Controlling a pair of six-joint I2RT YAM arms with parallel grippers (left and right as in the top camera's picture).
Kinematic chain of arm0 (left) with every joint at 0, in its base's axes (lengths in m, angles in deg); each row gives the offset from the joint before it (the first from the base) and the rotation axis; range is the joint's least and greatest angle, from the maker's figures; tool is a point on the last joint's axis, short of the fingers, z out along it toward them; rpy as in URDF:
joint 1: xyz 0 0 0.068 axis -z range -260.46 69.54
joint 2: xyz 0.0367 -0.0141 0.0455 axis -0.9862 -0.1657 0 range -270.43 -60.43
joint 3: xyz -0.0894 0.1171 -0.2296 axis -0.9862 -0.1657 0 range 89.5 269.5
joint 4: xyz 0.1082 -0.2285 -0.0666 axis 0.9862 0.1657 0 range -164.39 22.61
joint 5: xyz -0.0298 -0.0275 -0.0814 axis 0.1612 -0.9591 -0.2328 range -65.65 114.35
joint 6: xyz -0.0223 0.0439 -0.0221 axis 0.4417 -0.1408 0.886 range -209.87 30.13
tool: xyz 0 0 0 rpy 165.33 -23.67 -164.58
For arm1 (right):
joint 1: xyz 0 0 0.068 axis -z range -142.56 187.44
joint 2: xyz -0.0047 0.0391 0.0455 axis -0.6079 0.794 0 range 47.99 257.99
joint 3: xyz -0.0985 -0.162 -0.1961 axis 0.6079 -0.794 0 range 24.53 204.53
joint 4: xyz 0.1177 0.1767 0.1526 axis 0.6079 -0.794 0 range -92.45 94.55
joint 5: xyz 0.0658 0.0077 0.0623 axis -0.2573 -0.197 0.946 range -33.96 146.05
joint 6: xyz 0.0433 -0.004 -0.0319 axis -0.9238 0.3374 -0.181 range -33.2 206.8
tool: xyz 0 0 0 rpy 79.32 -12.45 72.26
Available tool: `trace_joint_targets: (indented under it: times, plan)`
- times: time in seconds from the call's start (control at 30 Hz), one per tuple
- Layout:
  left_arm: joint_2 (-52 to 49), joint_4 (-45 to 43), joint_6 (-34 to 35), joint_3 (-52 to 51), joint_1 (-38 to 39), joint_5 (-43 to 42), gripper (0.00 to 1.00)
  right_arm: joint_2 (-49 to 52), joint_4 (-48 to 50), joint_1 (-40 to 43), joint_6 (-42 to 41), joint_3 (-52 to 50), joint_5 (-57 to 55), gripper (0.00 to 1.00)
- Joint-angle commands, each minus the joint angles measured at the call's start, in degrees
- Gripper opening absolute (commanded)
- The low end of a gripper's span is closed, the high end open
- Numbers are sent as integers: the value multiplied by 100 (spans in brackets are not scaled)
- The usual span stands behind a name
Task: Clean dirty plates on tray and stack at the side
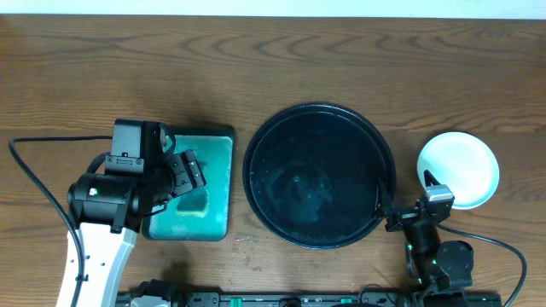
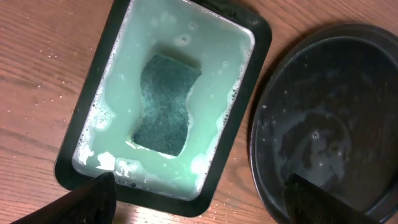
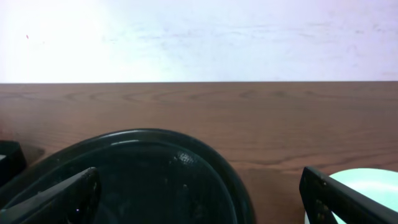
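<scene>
The black tray [image 1: 294,141] lies mid-table with wet smears and no plate on it. It also shows in the left wrist view [image 2: 336,93] and the right wrist view [image 3: 155,162]. White plates [image 1: 461,166] sit to the right of the tray as one round stack; I cannot tell how many. Their edge shows in the right wrist view [image 3: 370,183]. My left gripper [image 1: 188,173] is open and empty above the teal tub; its fingers frame the left wrist view [image 2: 199,205]. My right gripper [image 1: 405,198] is open and empty, raised between tray and plates [image 3: 199,202].
The rectangular dark-rimmed teal tub [image 1: 215,149] lies left of the tray and holds soapy green water [image 2: 124,93] and a dark green sponge [image 2: 165,106]. Water drops dot the wood near it. A cable loops at far left [image 1: 26,166].
</scene>
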Motion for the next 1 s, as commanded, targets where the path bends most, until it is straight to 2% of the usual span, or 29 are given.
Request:
trace_joint_targets:
  times: [0.0,0.73,0.9,0.97]
  plan:
    - [-2,2,31,90,-24,-7,86,-42,39,31,-55,-42,-92,99]
    - [4,2,31,90,-22,-7,86,-39,22,31,-55,-39,-92,99]
    - [542,2,-136,15,2,186,86,-39,24,31,-52,-39,-92,99]
    - [955,-494,-175,-146,-2,632,86,-39,24,31,-52,-39,-92,99]
